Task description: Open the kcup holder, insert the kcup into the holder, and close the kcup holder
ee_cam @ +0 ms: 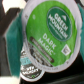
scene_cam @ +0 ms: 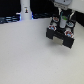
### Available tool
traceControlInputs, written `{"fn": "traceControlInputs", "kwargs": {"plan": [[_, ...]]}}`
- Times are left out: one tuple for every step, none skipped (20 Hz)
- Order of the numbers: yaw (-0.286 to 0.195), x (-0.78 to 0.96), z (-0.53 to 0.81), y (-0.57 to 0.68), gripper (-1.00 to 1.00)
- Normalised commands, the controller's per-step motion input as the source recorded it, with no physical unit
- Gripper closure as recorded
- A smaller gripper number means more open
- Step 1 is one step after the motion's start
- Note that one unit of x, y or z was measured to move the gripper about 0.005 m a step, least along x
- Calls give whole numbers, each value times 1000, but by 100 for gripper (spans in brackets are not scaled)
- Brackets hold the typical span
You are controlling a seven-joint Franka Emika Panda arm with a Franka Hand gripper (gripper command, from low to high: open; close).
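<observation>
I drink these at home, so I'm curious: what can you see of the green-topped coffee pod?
The coffee pod fills the wrist view: a round green foil lid with a white rim, printed "Green Mountain" and "Dark Magic", tilted. A second pod with a dark lid lies beside it. The gripper's teal finger pads show on either side of the green pod.

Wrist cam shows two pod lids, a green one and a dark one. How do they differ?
The kcup has a green lid; the other pod a dark one. The kcup fills much of the wrist view; the other pod shows small. The kcup reads Dark Magic; the other pod's print is blurred. Both are round and pale-rimmed.
</observation>
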Motion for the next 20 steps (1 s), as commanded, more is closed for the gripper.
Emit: {"fn": "traceControlInputs", "kwargs": {"plan": [[-61, 114, 329, -126, 100], [-61, 131, 317, -137, 100], [-59, 137, 260, -146, 100], [-55, 123, 171, -134, 100], [-38, 69, 86, -123, 100], [-16, 0, 37, -91, 100], [8, -2, -153, -11, 100], [6, -10, -171, -8, 100], [15, -18, -223, -9, 100], [23, -35, -205, 24, 100], [14, -31, -216, 19, 100], [22, -30, -228, 5, 100], [24, -37, -221, 8, 100], [26, -44, -216, 12, 100], [29, -43, -215, 12, 100], [18, -23, -218, 2, 100], [12, -11, -219, -8, 100], [14, -11, -217, -4, 100], [17, 0, -216, 5, 100], [4, 36, -230, 31, 100]]}}
